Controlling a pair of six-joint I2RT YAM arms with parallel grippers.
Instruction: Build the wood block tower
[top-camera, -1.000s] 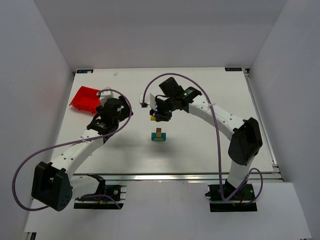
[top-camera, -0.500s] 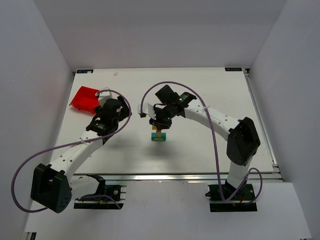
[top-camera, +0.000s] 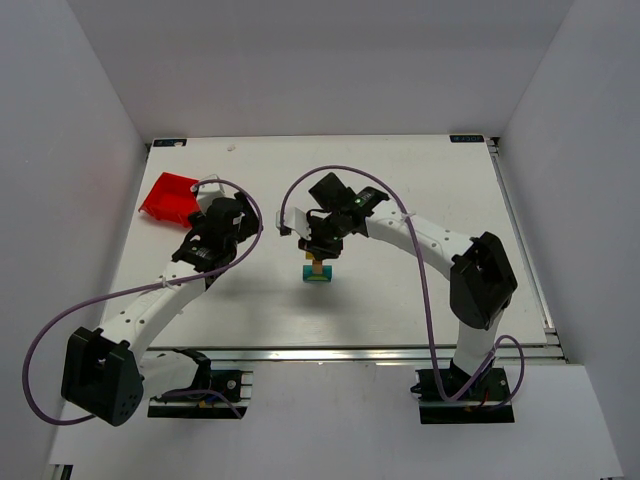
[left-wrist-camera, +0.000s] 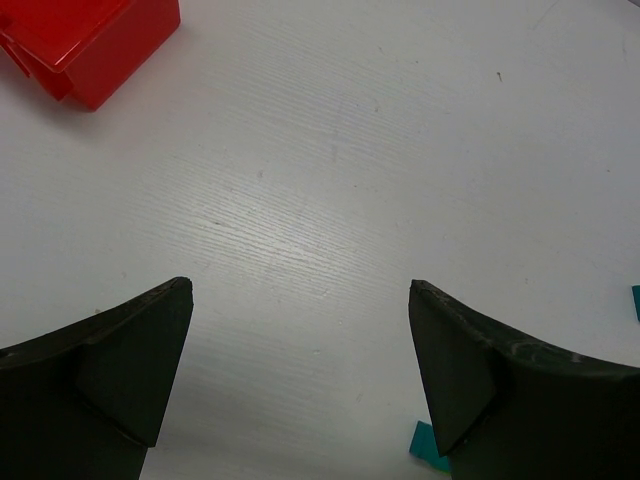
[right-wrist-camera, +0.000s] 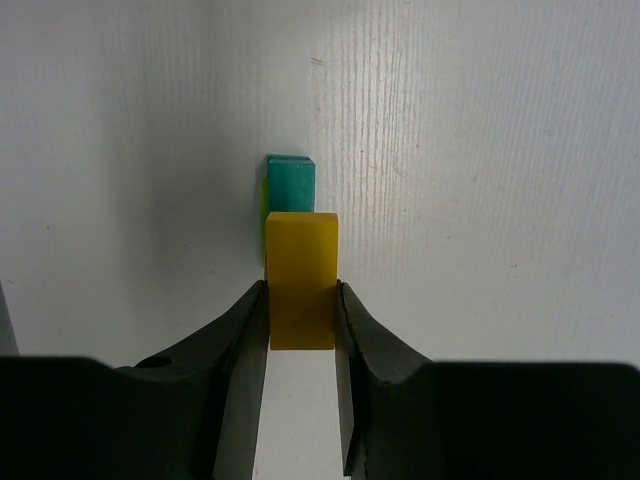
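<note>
The wood block tower stands mid-table: a teal base with a tan piece on top. My right gripper hovers just behind and above it, shut on a yellow block. In the right wrist view the tower shows as a teal block with a yellow edge just beyond the held block. My left gripper is off to the left of the tower. In the left wrist view it is open and empty over bare table.
A red plastic bin sits at the back left, also in the left wrist view. A teal fragment shows by my left gripper's right finger. White walls enclose the table.
My right gripper has moved toward me with the yellow block, from behind the tower to just over it. The left arm has hardly moved.
</note>
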